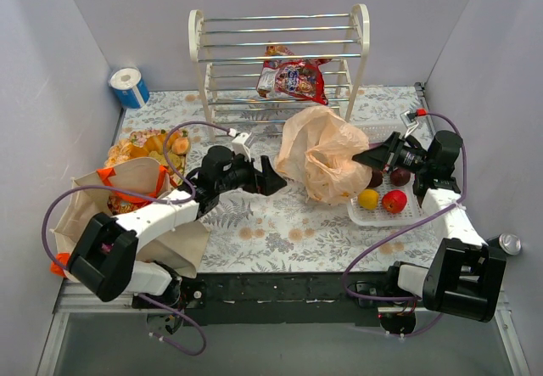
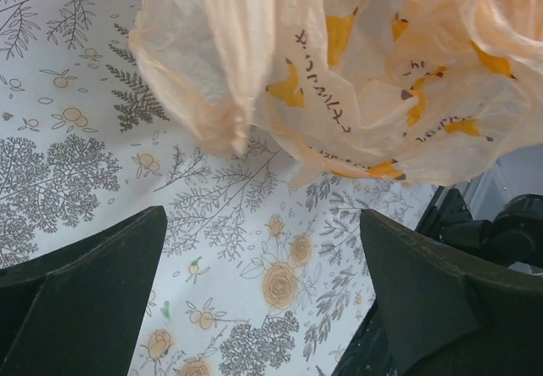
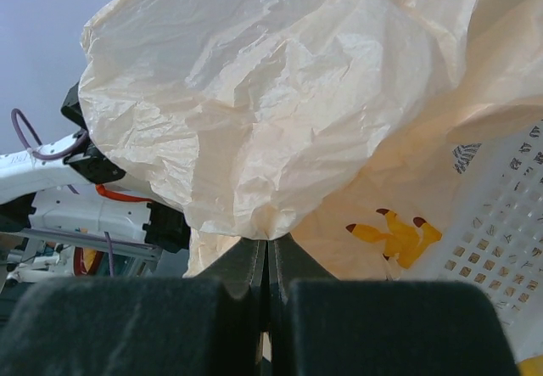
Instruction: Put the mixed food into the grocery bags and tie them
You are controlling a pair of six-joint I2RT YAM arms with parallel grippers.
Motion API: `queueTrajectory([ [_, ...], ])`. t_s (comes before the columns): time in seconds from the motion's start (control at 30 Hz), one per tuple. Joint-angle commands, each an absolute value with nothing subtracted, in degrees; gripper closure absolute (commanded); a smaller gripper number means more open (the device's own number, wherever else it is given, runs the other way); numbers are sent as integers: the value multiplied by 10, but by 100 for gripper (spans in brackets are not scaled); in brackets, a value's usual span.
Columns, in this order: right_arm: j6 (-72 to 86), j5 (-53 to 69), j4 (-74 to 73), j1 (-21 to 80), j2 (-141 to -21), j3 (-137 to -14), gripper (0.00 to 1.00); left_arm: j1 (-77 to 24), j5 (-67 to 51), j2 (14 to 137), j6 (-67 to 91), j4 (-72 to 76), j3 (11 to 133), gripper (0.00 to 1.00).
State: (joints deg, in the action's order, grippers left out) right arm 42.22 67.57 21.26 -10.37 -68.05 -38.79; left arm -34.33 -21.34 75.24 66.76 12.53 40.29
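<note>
The peach-orange plastic bag (image 1: pixel 321 151) stands crumpled at mid-table; it also shows in the left wrist view (image 2: pixel 356 62) and the right wrist view (image 3: pixel 280 104). My right gripper (image 1: pixel 363 157) is shut on a fold of this bag at its right side, jaws pinched on the film (image 3: pixel 268 244). My left gripper (image 1: pixel 273 177) is open and empty just left of the bag, well above the tablecloth (image 2: pixel 259 291). The canvas tote (image 1: pixel 127 202) with orange handles lies at the left. Fruit, yellow (image 1: pixel 368 199), red (image 1: pixel 394 201) and dark purple (image 1: pixel 400 176), lies in the white basket (image 1: pixel 407 215). Snack packets (image 1: pixel 293 77) sit on the rack.
A white wire rack (image 1: pixel 280 58) stands at the back. A plate of pastries (image 1: pixel 148 147) lies behind the tote. A blue-and-white tape roll (image 1: pixel 129 87) sits at the back left. A metal can (image 1: pixel 509 243) stands at the right edge.
</note>
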Motion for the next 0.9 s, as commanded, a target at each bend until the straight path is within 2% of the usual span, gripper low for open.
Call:
queueTrajectory([
  [0.0,417,692,232,-109,-669,-389,99,-341,-210,798,641,175,449,2],
  [0.13,414,693,229,-110,-667,-388,99,-341,-163,844,625,163,486,2],
  [0.27,406,693,220,-111,-668,-388,99,-342,-178,873,624,178,519,5],
  [0.43,406,696,217,-113,-670,-390,99,-342,-176,923,600,156,559,19],
  [0.53,403,696,210,-114,-666,-391,99,-342,-181,943,598,149,565,38],
  [0.57,401,696,207,-115,-665,-392,99,-342,-183,944,597,146,568,57],
  [0.67,368,679,143,-115,-661,-411,99,-342,-190,918,602,123,567,83],
  [0.7,308,647,100,-115,-660,-426,99,-342,-185,885,612,98,565,96],
  [0.77,236,581,-43,-113,-661,-479,80,-342,-167,847,628,37,564,100],
  [0.8,191,558,-74,-113,-662,-493,58,-342,-165,811,637,14,563,100],
  [0.87,167,508,-136,-111,-664,-529,34,-342,-178,780,647,-76,569,100],
])
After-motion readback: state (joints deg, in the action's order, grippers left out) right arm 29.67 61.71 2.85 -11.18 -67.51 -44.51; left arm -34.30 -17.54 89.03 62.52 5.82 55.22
